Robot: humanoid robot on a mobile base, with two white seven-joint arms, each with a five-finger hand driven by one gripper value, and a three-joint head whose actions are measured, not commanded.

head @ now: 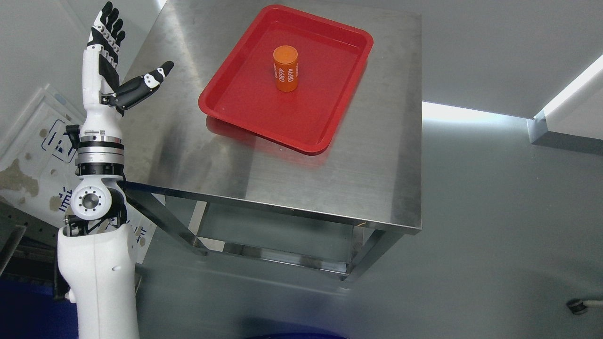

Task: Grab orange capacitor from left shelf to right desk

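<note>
Rising from the lower left, the left arm (96, 278) holds its hand (106, 70) up at the steel table's (301, 179) left edge, fingers (107, 26) spread, holding nothing. Grey floor surrounds the table. On it, a red tray (245, 113) carries the upright orange capacitor (285, 68), printed "4680" twice in white.

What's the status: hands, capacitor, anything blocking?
Left hand open, raised at the table's left edge, holding nothing. Right hand out of view. Orange capacitor upright in red tray on steel table. Nothing between hand and capacitor.
</note>
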